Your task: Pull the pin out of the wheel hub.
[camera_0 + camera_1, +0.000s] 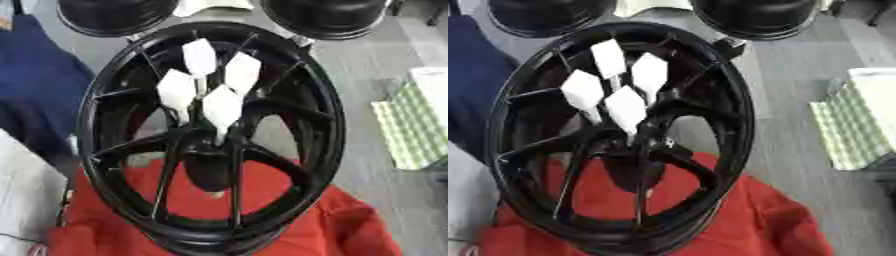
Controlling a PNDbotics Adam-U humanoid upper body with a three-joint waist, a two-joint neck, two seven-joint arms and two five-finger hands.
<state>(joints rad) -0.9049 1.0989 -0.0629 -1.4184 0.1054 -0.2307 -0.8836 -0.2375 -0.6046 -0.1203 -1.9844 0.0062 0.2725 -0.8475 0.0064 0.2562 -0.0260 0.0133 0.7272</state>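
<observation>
A black spoked wheel hub [98,100] lies tilted on a red cloth [350,225] and fills the middle of both views. Several white pins stand in a cluster at its centre, each with a chunky, blocky white head. The top pin [199,56] is farthest from me, another pin [242,72] stands to its right, and a third pin [177,90] to its left. The nearest pin [222,105] runs down into the hub's centre [213,150]. Neither of my hands shows in either view.
Two black rounded objects [114,15] [324,17] sit beyond the wheel at the top edge. A dark blue cloth [35,75] lies at the left, with a pale grey sheet [22,190] below it. A green-and-white checked item [411,125] lies on the grey floor at the right.
</observation>
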